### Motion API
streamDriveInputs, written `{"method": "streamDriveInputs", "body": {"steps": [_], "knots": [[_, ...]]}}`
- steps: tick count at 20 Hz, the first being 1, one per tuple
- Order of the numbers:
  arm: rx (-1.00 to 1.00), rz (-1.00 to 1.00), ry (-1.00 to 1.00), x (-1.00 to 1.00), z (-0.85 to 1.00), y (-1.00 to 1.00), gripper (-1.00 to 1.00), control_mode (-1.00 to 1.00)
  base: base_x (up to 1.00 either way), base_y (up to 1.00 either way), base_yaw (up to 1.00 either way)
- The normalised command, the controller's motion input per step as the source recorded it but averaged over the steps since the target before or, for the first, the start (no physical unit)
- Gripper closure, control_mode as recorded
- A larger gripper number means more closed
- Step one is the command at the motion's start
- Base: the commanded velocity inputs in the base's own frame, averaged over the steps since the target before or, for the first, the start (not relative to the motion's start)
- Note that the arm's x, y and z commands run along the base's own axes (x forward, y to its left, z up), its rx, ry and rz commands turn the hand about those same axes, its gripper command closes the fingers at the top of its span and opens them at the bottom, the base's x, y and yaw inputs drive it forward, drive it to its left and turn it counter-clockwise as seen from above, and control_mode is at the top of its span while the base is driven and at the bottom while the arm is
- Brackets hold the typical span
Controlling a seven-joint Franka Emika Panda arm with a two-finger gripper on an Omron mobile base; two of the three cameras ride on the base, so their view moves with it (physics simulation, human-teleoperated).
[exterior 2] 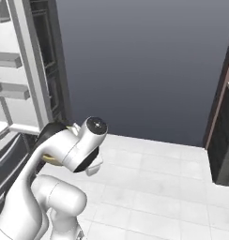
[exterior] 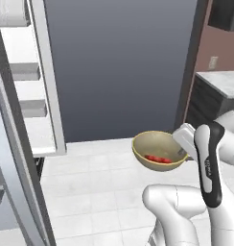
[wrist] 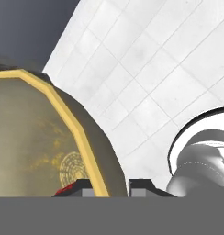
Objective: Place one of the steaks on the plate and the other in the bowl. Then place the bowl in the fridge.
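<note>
The arm [exterior: 212,158] is glossy white, built of rounded, tube-like links, with a long black band down 1 link bearing small pale lettering. A joint cap [exterior 2: 96,126] is a dark disc with a light dot at its centre. The gripper [wrist: 110,185] ends in 2 small dark fingertips — blocky, flat-topped.

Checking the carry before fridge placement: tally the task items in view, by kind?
Bowl: 1, its rim clamped in the hand, carried above the floor.
Steak: 1, lying inside the bowl.
Fridge: 1, door open, shelves showing.
Total: 3.
</note>
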Motion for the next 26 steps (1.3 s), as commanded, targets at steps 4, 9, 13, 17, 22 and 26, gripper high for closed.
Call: {"method": "streamDriveInputs", "body": {"steps": [4, 9, 13, 17, 22, 26], "knots": [[0.00, 0.00, 0.00, 0.00, 0.00, 0.00, 1.00, 1.00, 0.93, -0.18, 0.44], [0.00, 0.00, 0.00, 0.00, 0.00, 0.00, 1.00, 1.00, 0.79, -0.31, 0.55], [0.00, 0.00, 0.00, 0.00, 0.00, 0.00, 1.00, 1.00, 0.15, -0.39, 0.71], [0.00, 0.00, 0.00, 0.00, 0.00, 0.00, 1.00, 1.00, -0.15, -0.43, 0.68], [0.00, 0.00, 0.00, 0.00, 0.00, 0.00, 1.00, 1.00, 0.04, -0.38, 0.66], [0.00, 0.00, 0.00, 0.00, 0.00, 0.00, 1.00, 1.00, 0.06, -0.18, 0.70]]}}
